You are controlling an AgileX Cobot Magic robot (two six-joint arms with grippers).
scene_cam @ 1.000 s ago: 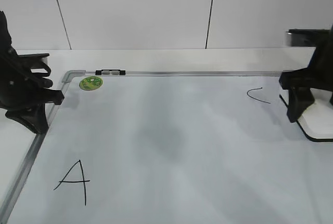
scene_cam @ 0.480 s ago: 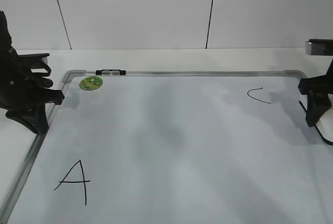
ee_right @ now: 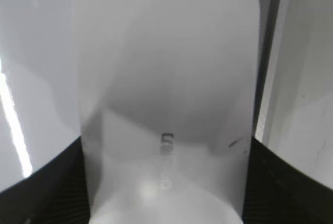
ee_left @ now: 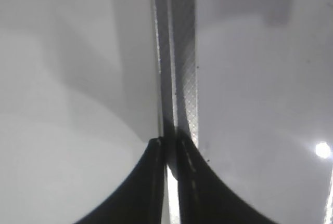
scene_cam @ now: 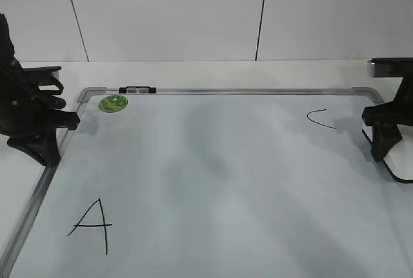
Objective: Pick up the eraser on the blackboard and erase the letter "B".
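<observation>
The blackboard (scene_cam: 213, 162) is a white board with a silver frame, lying flat. My right gripper (scene_cam: 382, 144) is at the board's right edge, shut on the white eraser (scene_cam: 396, 163), which rests low on the board surface. In the right wrist view the eraser (ee_right: 166, 52) fills the space between the jaws (ee_right: 166, 182), with faint print on it. My left gripper (scene_cam: 44, 150) is shut and empty over the board's left frame; its wrist view shows the tips (ee_left: 169, 143) above the frame strip (ee_left: 182, 52). No letter "B" shows in any view.
A black letter "C" (scene_cam: 321, 119) is just left of the right gripper. A larger "A" (scene_cam: 92, 225) is at the front left. A round green sticker (scene_cam: 112, 103) sits at the far left corner beside a clip (scene_cam: 137, 89) on the frame. A white wall stands behind.
My right gripper carried the eraser right toward the board's right edge, then came back slightly left. The left arm has not moved.
</observation>
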